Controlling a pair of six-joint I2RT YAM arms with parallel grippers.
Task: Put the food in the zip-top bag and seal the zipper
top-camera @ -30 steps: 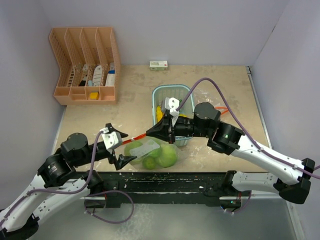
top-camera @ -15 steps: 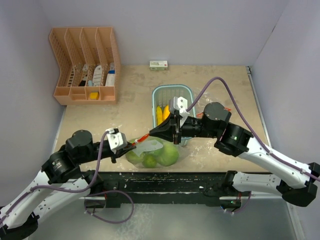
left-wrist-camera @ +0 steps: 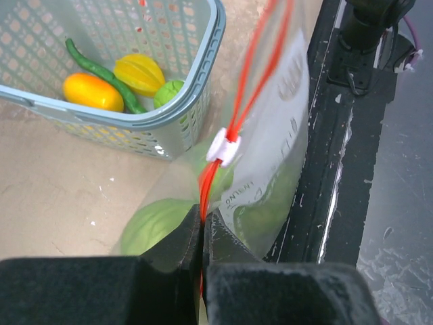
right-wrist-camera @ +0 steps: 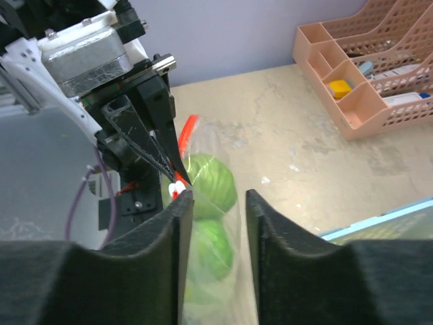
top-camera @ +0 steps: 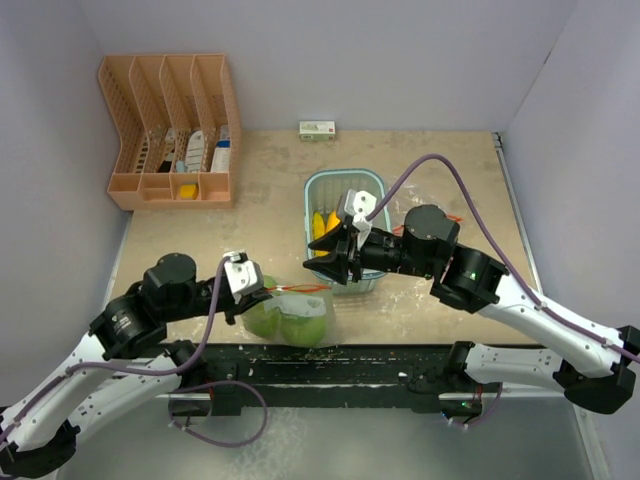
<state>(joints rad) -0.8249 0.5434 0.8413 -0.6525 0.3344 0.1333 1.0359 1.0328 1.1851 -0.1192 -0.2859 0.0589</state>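
Left jaws clamp the red zipper edge of the clear zip-top bag holding two pale-green toy cabbages; right jaws, part-open, are clear of it, gripping nothing. Zipping now would strand the yellow and orange toy fruits and thin green chili in the pale-blue plastic basket.

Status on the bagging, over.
Left gripper shut on red zipper of clear zip-top bag. Right gripper open, clear of it. Pale-green cabbages bagged; orange-yellow fruits, green chili in blue basket.

Pale-green cabbages show through a clear bag with a red zipper and white slider; the latticed basket is light blue.
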